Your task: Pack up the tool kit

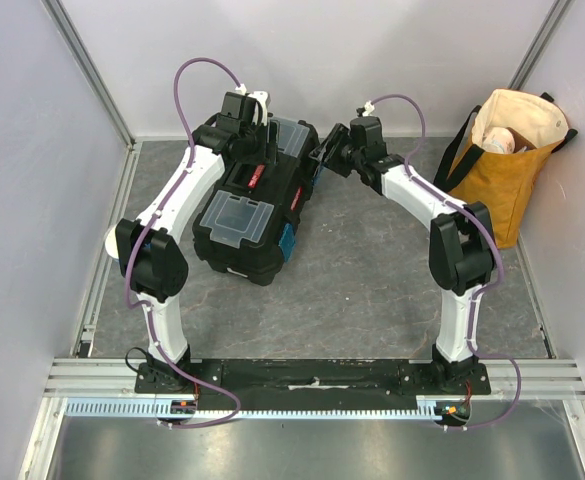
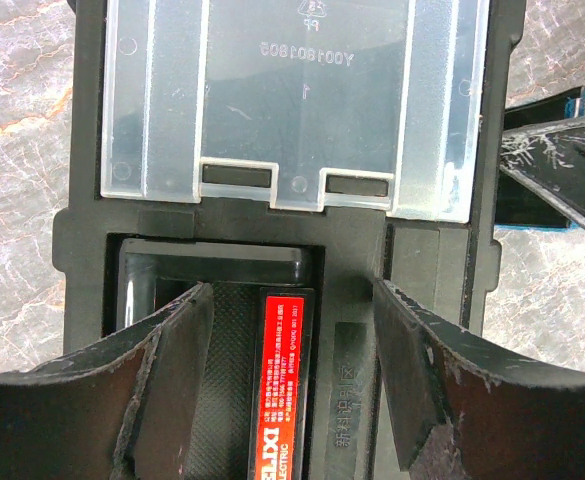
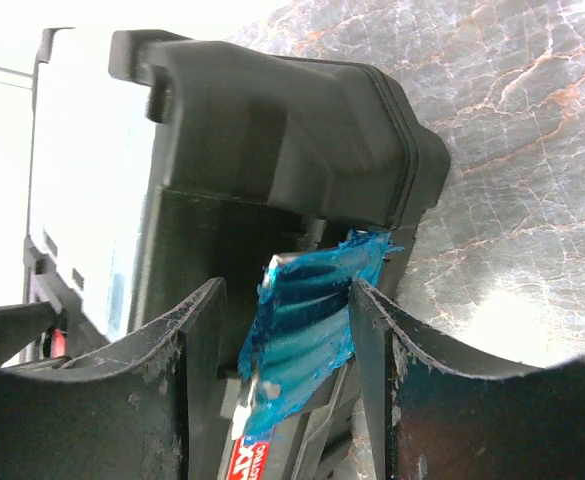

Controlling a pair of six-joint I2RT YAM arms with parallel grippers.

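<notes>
The black toolbox (image 1: 234, 258) lies at an angle on the mat, lid closed, with two clear-lidded compartments (image 1: 240, 216). My left gripper (image 1: 255, 142) hovers open over its middle. In the left wrist view its fingers (image 2: 292, 290) straddle the handle panel's red label (image 2: 280, 390), below a clear lid (image 2: 292, 100). My right gripper (image 1: 319, 155) is at the box's far right side. In the right wrist view it (image 3: 287, 290) is open around the blue latch (image 3: 307, 340); the right finger touches the latch. No loose hand tools are in view.
A mustard-yellow tote bag (image 1: 502, 170) stands at the back right against the wall. A second blue latch (image 1: 288, 240) is on the box's near right side. A small pale object (image 1: 112, 238) peeks out behind the left arm. White walls enclose the mat.
</notes>
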